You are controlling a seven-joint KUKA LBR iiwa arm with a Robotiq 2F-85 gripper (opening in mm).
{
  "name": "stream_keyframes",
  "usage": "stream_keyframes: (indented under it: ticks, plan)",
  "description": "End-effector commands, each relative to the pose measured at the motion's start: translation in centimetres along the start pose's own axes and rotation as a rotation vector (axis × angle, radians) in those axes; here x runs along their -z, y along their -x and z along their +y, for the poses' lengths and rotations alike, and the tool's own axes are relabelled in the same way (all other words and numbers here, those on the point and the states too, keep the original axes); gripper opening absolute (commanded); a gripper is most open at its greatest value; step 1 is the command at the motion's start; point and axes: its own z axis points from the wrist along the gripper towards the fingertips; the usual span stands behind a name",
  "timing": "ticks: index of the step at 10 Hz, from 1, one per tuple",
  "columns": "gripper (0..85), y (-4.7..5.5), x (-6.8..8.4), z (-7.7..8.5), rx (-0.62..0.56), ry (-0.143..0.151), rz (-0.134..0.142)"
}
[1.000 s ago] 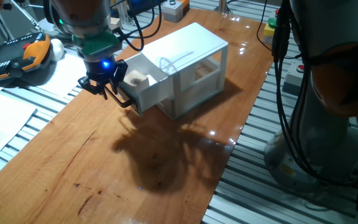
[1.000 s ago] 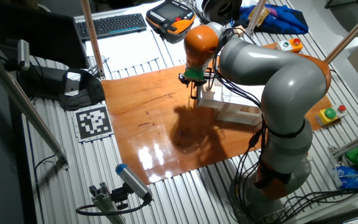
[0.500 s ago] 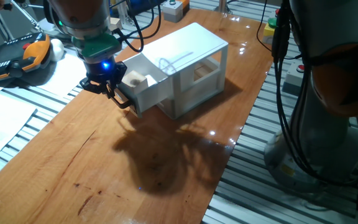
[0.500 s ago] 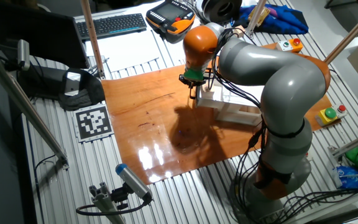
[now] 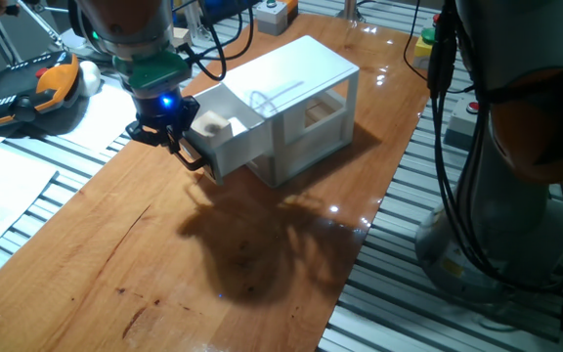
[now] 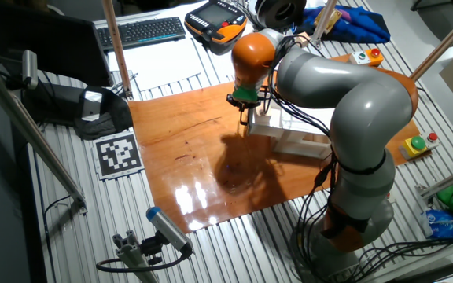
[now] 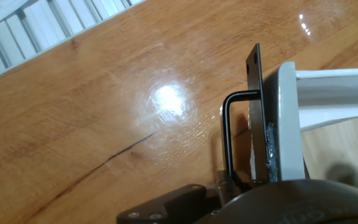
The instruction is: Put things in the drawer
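Off-task stuff you have in view: glossy wooden tabletop (image 5: 115,254), black/orange teach pendant (image 5: 22,93) at far left, keyboard (image 6: 138,32) on papers, fiducial marker card (image 6: 118,153) off the board's left edge, green button box (image 6: 417,145) at right, blue cloth (image 6: 352,20) far right.

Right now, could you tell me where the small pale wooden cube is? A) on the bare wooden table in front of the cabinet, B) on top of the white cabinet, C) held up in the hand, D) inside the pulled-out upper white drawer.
D: the small pale wooden cube rests inside the pulled-out upper white drawer, with the hand at the drawer's front by the black bar handle.
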Motion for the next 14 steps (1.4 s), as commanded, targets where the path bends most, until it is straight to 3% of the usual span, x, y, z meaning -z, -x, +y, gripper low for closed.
stream_keyframes:
  ticks: [1,4,8,14]
  plan:
    - [0.0,0.0,0.0,0.0,-0.007,-0.001,0.005]
    - [0.0,0.1,0.5,-0.4,-0.011,-0.018,0.039]
    - [0.0,0.0,0.8,-0.6,-0.005,-0.029,0.038]
    - [0.0,0.1,0.4,-1.6,0.004,-0.024,0.035]
